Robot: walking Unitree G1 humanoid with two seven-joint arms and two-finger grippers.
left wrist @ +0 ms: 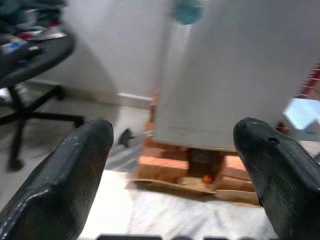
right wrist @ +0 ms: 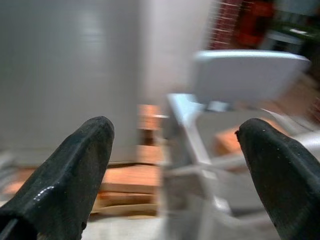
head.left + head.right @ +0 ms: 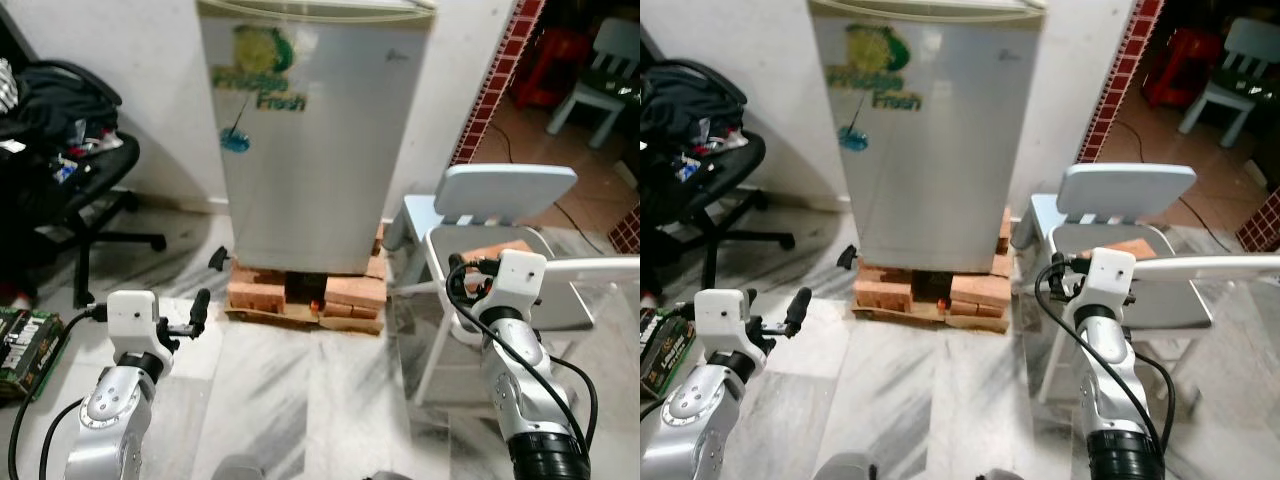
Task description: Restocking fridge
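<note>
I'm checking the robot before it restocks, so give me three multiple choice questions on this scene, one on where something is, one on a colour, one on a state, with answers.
1. What does the fridge stand on?
A. bricks
B. a table
C. the black chair

2. What colour is the small chair to the fridge's right?
A. red
B. pale blue
C. green

3. How is the fridge door?
A. wide open
B. removed
C. closed

Answers:
1 A: bricks lie stacked under its base.
2 B: its backrest and seat are pale blue.
3 C: the door sits flush, nothing of the inside shows. The left claw and right claw are open, empty and short of it.
</note>
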